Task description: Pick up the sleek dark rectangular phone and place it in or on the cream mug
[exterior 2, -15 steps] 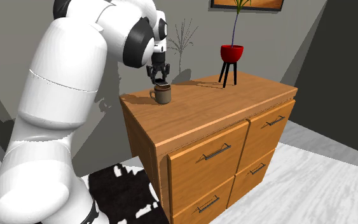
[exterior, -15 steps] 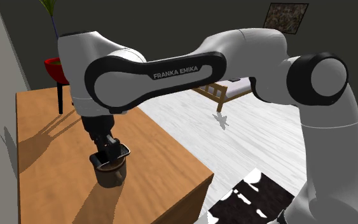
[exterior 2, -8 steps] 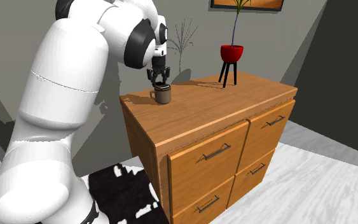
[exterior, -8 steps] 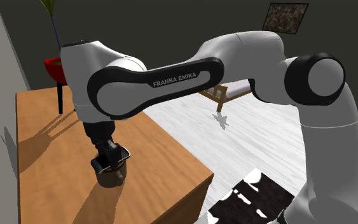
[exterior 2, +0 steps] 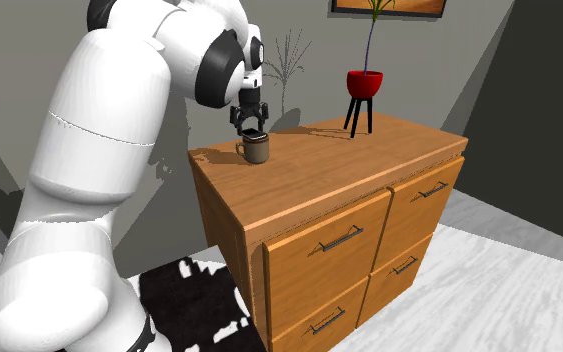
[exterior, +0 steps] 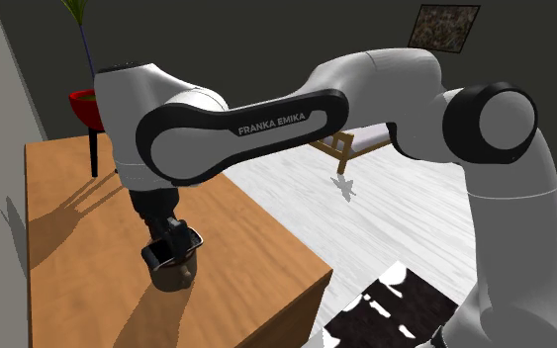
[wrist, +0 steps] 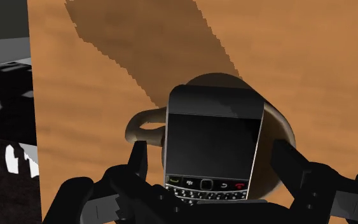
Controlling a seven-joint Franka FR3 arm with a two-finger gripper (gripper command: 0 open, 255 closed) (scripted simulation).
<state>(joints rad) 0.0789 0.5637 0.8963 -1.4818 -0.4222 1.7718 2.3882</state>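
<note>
A dark phone (wrist: 213, 141) with a small keypad lies across the rim of a brownish mug (wrist: 278, 130) on the wooden dresser top (exterior: 68, 247). My gripper (wrist: 215, 167) hangs straight over the mug, open. Its fingers (wrist: 138, 160) stand either side of the phone with a small gap on each side and do not touch it. In the shoulder view the gripper (exterior: 172, 245) sits low over the mug (exterior: 173, 276), with the phone (exterior: 155, 255) showing as a dark slab at the rim. The second exterior view has the gripper (exterior 2: 252, 121) above the mug (exterior 2: 257, 151).
A red plant pot (exterior: 85, 105) on a thin black stand occupies the dresser's far corner (exterior 2: 364, 84). The mug is near the dresser's edge on the arm's side. Drawers (exterior 2: 339, 240) face the second exterior view. A black-and-white rug (exterior: 385, 311) lies on the floor.
The arm came down a little, bringing the phone onto the mug. The fingers, shut on the phone before, have now spread apart and let it go.
</note>
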